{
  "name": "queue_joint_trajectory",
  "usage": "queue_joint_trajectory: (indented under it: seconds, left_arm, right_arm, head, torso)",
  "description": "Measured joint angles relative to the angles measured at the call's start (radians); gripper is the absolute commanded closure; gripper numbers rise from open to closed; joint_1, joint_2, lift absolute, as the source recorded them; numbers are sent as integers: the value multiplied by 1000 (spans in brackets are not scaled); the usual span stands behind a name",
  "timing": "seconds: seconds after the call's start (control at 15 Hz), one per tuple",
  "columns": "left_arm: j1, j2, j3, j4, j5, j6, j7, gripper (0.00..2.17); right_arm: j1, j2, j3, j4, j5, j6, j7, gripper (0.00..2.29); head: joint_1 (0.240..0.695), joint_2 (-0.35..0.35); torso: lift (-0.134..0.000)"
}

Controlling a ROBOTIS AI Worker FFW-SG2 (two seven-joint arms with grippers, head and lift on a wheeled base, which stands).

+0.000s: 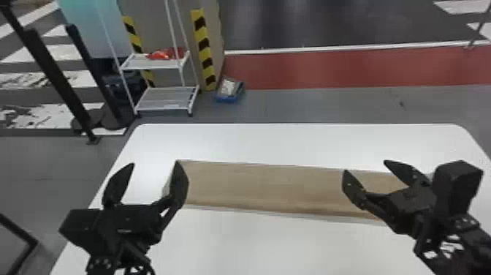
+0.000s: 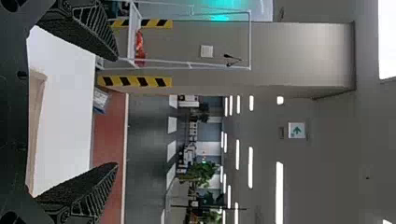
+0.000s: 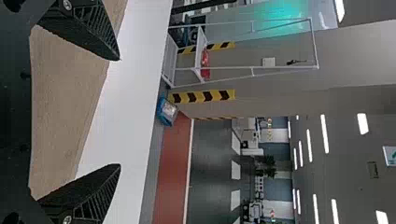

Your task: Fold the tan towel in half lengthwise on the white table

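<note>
The tan towel lies flat as a long narrow strip across the white table, running left to right. My left gripper is open over the towel's left end, its right finger overlapping that end in the head view. My right gripper stands open over the right part of the towel, which its arm partly hides. Nothing is between the fingers of the left gripper in its wrist view, where a bit of towel shows. In the right wrist view the towel stretches beyond the open right gripper.
Past the table's far edge stand a white wire shelf with a red item and a pillar with yellow-black stripes. A blue box sits on the floor beside the pillar. Black posts rise at the left.
</note>
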Motion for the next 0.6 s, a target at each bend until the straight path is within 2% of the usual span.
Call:
queue_joint_trajectory:
  seconds: [0.2,0.4,0.6]
  left_arm:
    - [52,0,-65,-22,-21,-20,48,93]
    - [93,1,-120,-32,-65,-55,98,90]
    - [92,5,-131,-6,-79,-61,91,87]
  right_arm:
    - [105,10,13,-59,-12,-27,-3,83]
    - [209,8,16,-115,-21,-73,-70,83]
    - [284,-5,1,-134,-46,-181,-90,83]
  head:
    - [695,142]
    - [695,108]
    - [695,84]
  torso:
    - [-57]
    - [-57]
    - [-57]
